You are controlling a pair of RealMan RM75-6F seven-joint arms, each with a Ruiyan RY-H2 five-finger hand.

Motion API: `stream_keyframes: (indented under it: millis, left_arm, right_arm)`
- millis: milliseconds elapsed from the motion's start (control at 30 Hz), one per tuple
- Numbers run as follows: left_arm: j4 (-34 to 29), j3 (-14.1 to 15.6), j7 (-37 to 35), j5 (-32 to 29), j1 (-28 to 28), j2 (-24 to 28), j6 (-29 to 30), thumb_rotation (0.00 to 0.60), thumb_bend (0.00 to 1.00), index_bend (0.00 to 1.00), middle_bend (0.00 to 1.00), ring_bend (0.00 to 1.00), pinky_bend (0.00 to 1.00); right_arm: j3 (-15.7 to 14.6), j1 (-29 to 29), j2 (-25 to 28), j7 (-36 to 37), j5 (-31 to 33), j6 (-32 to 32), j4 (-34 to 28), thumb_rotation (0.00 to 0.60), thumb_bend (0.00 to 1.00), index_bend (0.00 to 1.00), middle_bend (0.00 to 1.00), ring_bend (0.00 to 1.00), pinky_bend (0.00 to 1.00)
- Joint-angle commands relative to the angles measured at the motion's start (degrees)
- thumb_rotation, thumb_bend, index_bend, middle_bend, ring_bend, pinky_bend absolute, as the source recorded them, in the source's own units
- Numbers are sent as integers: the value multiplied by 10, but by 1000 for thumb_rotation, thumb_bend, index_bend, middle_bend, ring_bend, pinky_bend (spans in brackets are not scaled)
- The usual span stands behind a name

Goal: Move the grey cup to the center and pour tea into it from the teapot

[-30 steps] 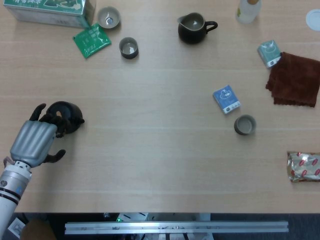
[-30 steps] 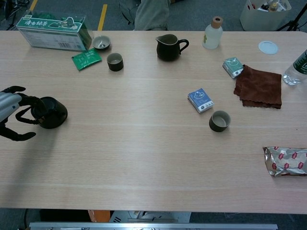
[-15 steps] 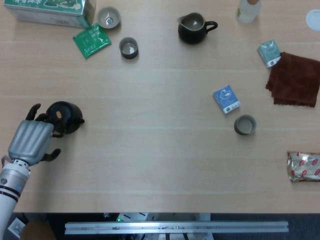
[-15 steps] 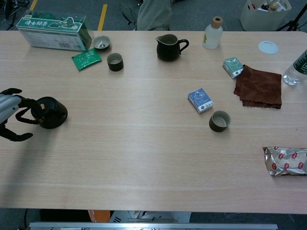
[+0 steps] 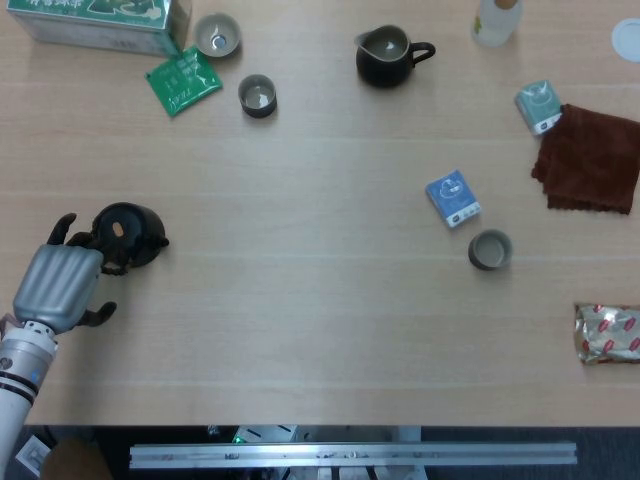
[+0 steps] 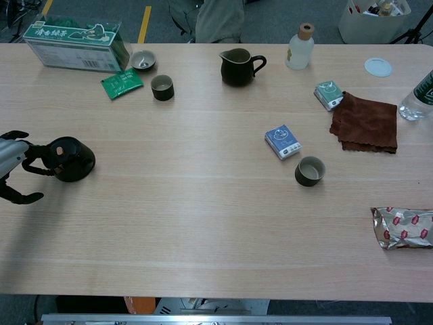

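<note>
A small black round teapot (image 5: 128,234) (image 6: 70,158) stands on the table near its left edge. My left hand (image 5: 58,284) (image 6: 15,166) sits just left of it, fingers spread and slightly curled, their tips at the pot's left side; it holds nothing. A grey cup (image 5: 490,249) (image 6: 310,170) stands upright and apart at centre right. My right hand shows in neither view.
A dark pitcher (image 5: 386,55), a dark cup (image 5: 257,96), a grey bowl-like cup (image 5: 216,35), a green packet (image 5: 183,79) and a tea box (image 5: 100,20) line the far side. A blue packet (image 5: 453,198), brown cloth (image 5: 592,158) and foil packet (image 5: 608,333) lie at the right.
My left hand has slid back down and to the left, off the teapot. More of the pot's top now shows. The teapot has stayed where it was.
</note>
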Motion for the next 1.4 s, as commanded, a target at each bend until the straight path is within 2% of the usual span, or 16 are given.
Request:
stream_keyframes:
  millis: [33, 400, 833, 933, 1067, 1400]
  left_arm:
    - [3, 1, 1, -1, -1, -3, 0, 600, 228, 349, 359, 242, 53]
    - [11, 10, 11, -14, -3, -13, -8, 600, 228, 365, 365, 242, 52]
    - [22, 12, 10, -29, -5, -28, -11, 600, 228, 421, 429, 259, 52]
    - [27, 11, 4, -27, -4, -33, -8, 600, 228, 473, 461, 269, 53]
    - [37, 7, -7, -25, -3, -41, -4, 600, 228, 552, 551, 338, 52]
    - [56, -4, -26, -16, -13, -57, -6, 600, 228, 646, 704, 479, 52]
  right_arm:
    - [0, -1, 0, 1, 0, 0, 0, 600, 202, 196, 216, 87, 121]
    - [-1, -5, 0, 7, 2, 2, 7, 600, 202, 196, 216, 87, 121]
    - [0, -5, -2, 13, 6, -1, 14, 600, 202, 196, 216, 87, 121]
    - [1, -5, -1, 16, 7, -2, 13, 600, 202, 196, 219, 87, 121]
    - [1, -6, 0, 21, 7, -1, 14, 600, 202, 196, 220, 87, 121]
    - [5, -10, 0, 26, 13, 4, 18, 600, 202, 196, 220, 87, 121]
